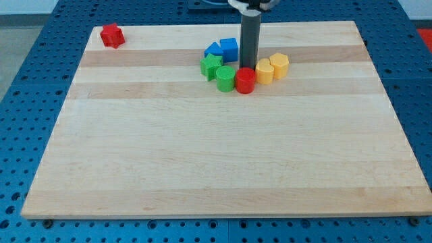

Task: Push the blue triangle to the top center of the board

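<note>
Blue triangle (213,50) flat beside blue cube (229,48), my tip (248,67) gripperless, just right

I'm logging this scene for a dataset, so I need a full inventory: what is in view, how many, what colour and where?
blue triangle: 1, blue, top centre of the cluster, touching the blue cube's left side
blue cube: 1, blue, just left of the rod
green blocks: 2, green, below the blue ones; the right one is a cylinder
red cylinder: 1, red, at the rod's foot
yellow blocks: 2, yellow, right of the rod; second
red block: 1, red, top left corner, alone
board: 1, light wood, on a blue perforated table
my tip: 1, dark rod, tool end behind the red cylinder, right of the blue cube
</note>
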Controlling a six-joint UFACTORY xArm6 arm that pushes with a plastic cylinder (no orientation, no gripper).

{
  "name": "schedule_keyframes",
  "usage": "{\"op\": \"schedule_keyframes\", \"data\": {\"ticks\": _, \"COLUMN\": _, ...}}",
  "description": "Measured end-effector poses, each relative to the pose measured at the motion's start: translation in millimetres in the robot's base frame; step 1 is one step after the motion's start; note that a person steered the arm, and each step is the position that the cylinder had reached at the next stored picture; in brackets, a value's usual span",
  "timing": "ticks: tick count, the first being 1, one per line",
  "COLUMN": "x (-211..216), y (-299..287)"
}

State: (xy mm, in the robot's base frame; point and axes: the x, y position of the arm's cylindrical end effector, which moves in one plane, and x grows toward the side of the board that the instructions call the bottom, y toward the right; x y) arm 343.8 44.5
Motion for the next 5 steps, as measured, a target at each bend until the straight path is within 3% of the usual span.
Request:
{"op": "schedule_keyframes", "data": {"ticks": 3, "x": -119, "y": -11}}
{"op": "schedule_keyframes", "data": {"ticks": 5, "x": -88, "y": -36}}
